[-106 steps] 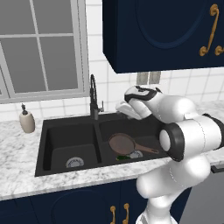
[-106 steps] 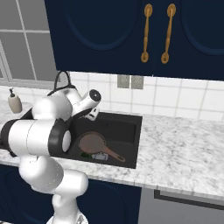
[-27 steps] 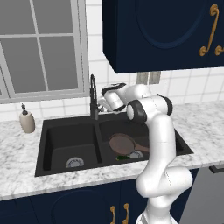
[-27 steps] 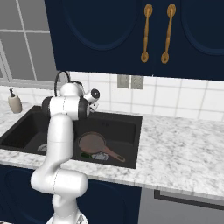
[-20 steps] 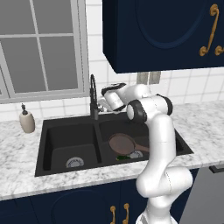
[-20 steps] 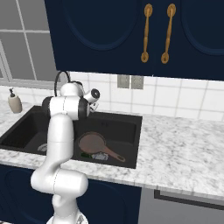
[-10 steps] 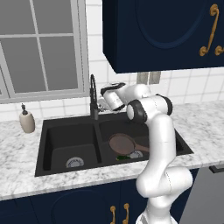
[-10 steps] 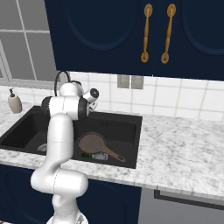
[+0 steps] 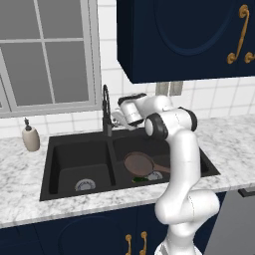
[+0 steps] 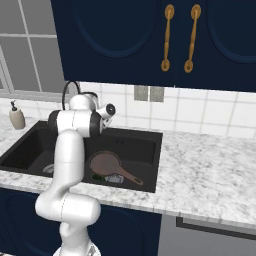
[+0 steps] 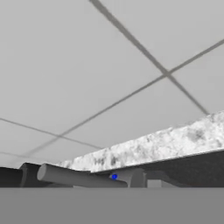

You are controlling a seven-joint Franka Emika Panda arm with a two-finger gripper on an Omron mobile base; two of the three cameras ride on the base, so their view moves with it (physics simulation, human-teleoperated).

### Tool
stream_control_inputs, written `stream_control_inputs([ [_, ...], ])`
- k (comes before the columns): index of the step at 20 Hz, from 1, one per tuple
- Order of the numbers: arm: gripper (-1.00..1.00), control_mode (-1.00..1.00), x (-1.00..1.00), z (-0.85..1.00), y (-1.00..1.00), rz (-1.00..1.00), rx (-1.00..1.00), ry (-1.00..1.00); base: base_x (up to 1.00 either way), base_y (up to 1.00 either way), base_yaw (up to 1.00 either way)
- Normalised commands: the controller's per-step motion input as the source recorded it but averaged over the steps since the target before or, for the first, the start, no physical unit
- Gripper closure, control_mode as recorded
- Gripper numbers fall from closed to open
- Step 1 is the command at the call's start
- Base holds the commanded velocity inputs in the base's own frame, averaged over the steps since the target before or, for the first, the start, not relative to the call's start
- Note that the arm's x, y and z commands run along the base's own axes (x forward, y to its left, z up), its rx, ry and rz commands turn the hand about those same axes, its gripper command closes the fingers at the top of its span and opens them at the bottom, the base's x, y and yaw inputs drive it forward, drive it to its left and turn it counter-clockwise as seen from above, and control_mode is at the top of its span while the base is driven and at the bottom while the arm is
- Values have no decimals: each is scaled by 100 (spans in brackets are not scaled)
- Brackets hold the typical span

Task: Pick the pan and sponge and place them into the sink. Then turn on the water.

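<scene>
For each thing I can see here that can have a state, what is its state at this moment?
pan: lying in the right basin of the sink, handle toward the right.
sponge: in the same basin, partly under the pan.
faucet: no blue stream visible, so the water seems off.
gripper: at the faucet's base; whether the jaws are shut on its lever cannot be told.
upper cabinet doors: closed.

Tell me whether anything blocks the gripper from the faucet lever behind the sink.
Nothing visible does. The gripper is already at the base of the tall dark gooseneck faucet, behind the black double-basin sink; the reddish-brown round pan lies lower, in the right basin.
</scene>
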Motion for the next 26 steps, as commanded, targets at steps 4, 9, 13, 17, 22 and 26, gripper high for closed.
stream_control_inputs([
  [4,100,-100,0,0,0,-18,17,1,0,0,0],
  [9,100,-100,0,-1,0,-31,6,9,0,0,0],
  [13,100,-100,11,0,0,-17,1,20,0,0,0],
  [17,100,-100,32,-3,0,-1,0,26,0,0,0],
  [22,100,-100,30,-9,0,0,4,25,0,0,0],
  [26,100,-100,14,-4,0,0,10,18,0,0,0],
])
